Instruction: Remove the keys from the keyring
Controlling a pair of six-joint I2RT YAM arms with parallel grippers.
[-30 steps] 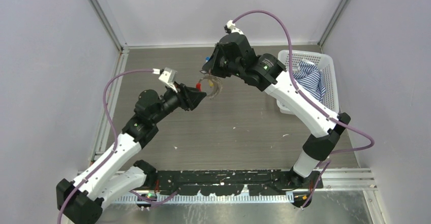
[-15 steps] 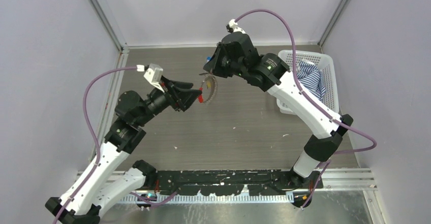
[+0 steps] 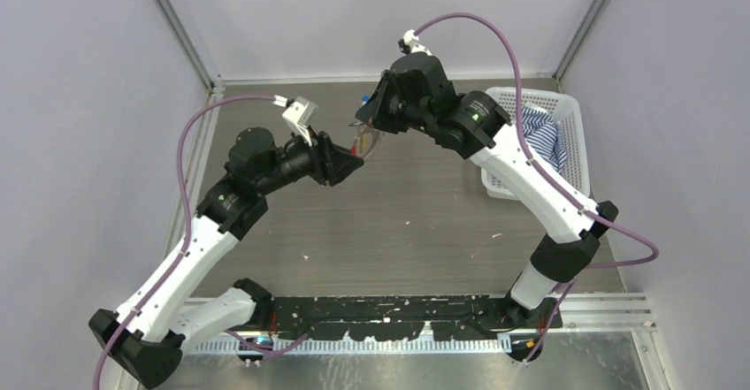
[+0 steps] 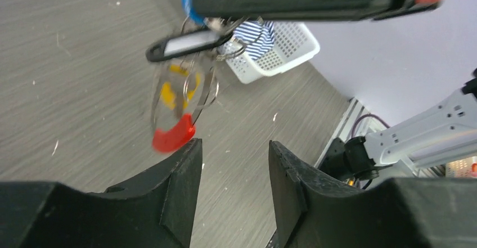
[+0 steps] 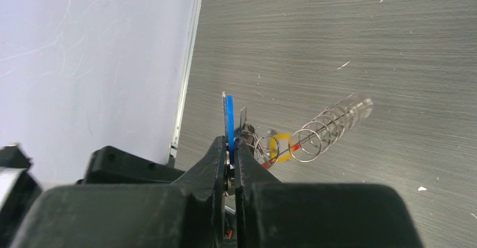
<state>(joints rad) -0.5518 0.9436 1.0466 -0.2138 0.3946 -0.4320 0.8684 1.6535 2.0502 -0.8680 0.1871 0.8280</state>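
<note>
**Top external:** fixed high above the near edge, looking down and forward across the whole table (image 3: 424, 222) to the far wall.

**Left wrist:** close and low, sighting rightward through the left gripper (image 4: 233, 147) toward the basket (image 4: 281, 51).

**Right wrist:** close, sighting down and left along the right gripper (image 5: 230, 147).

All three views share the blue tag (image 5: 228, 118), the hanging keyring (image 4: 173, 137) and the tabletop.

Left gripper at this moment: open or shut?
Open. In the left wrist view the left gripper has its fingers apart, bare table showing between them; the keyring hangs from the right gripper, outside the gap.
</note>
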